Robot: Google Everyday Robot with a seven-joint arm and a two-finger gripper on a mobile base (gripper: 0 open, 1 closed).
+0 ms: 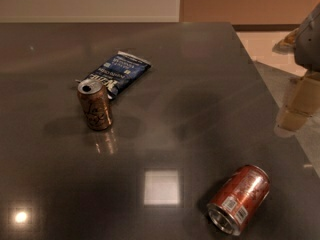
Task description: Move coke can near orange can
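The coke can is red with white label patches and lies on its side near the table's front right, its silver open end facing the front left. The orange can is golden-orange with dark script and stands upright at the middle left. The two cans are far apart. My gripper hangs at the right edge of the view, over the table's right side, well behind and to the right of the coke can and touching nothing.
A blue snack bag lies flat just behind the orange can. The dark glossy table ends at its right edge close to the gripper, with light floor beyond. A wall runs along the back.
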